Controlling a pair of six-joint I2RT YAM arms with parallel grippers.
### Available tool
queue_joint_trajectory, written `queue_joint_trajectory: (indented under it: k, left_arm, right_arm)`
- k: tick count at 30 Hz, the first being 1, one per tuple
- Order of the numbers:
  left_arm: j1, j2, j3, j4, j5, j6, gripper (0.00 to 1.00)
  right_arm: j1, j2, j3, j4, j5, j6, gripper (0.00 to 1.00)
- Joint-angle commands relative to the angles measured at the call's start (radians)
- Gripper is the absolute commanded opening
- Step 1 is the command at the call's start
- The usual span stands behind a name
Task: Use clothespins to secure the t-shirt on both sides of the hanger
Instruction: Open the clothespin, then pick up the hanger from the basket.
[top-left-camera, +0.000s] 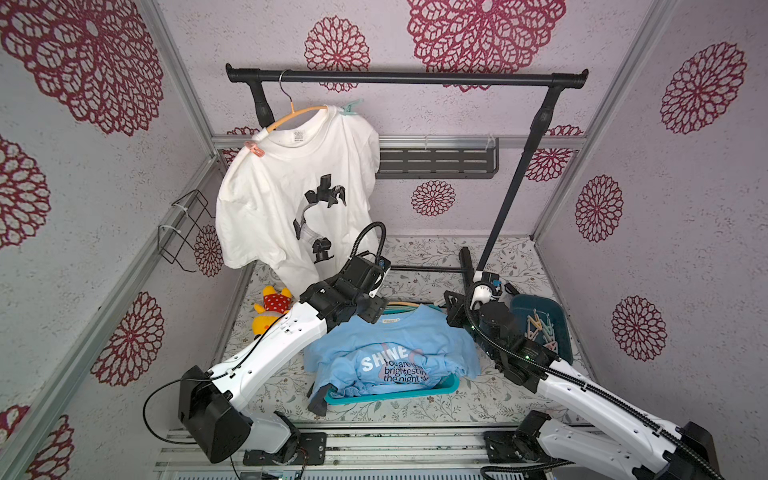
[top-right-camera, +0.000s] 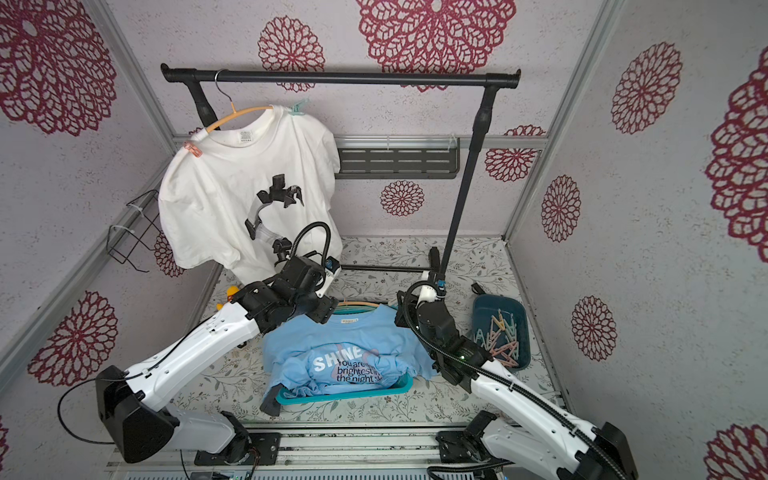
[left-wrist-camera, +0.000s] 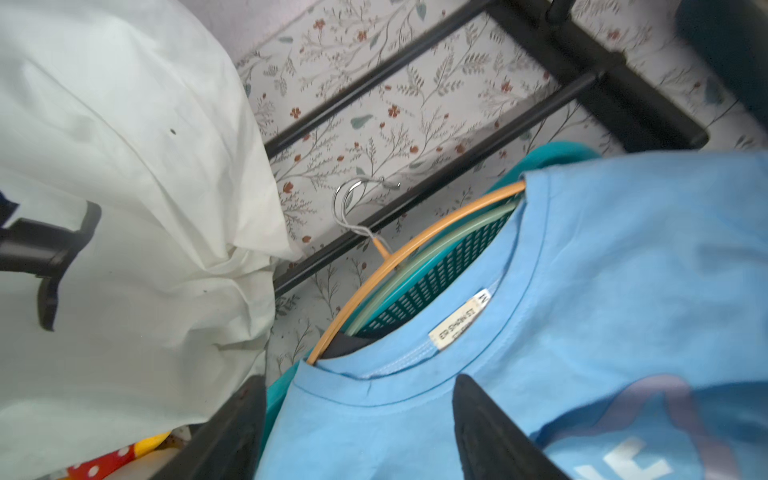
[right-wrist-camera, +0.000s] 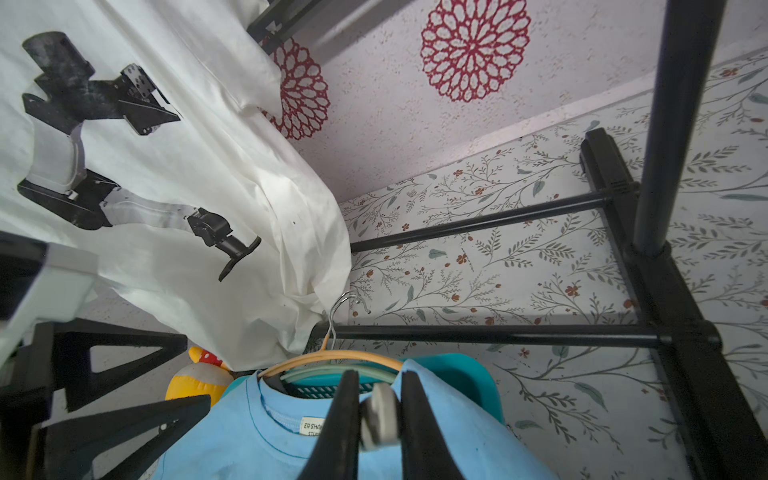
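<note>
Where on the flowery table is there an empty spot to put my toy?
There are two bare patches. One is the front strip of table between the teal basket and the metal rail. The other is the back strip behind the rack's floor bar. The middle is crowded by the blue t-shirt. The clothespin bin fills the right and the plush toy the left.

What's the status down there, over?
Left claw open over blue t-shirt collar. Right claw shut on whitish clothespin. Hanging white t-shirt drapes beside hanger.
</note>
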Motion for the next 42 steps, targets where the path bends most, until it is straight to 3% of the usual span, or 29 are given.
queue_joint_trajectory:
  k: [1, 7, 16, 19, 42]
  left_arm:
    - [0.023, 0.059, 0.061, -0.093, 0.066, 0.102, 0.73]
    - [0.023, 0.131, 0.107, -0.119, 0.070, 0.241, 0.71]
    - [0.047, 0.185, 0.122, -0.078, 0.095, 0.405, 0.48]
    - [0.054, 0.235, 0.162, -0.136, 0.107, 0.434, 0.47]
    - [0.130, 0.418, 0.272, -0.172, 0.218, 0.458, 0.30]
  right_arm:
    - [0.004, -0.051, -0.014, -0.013, 0.028, -0.048, 0.00]
    - [0.004, -0.128, -0.047, -0.013, -0.018, -0.117, 0.00]
    - [0.004, -0.254, -0.107, -0.033, -0.020, -0.117, 0.00]
    - [0.004, -0.284, -0.111, -0.053, -0.020, -0.118, 0.00]
    - [0.004, -0.317, -0.142, -0.044, -0.076, -0.040, 0.00]
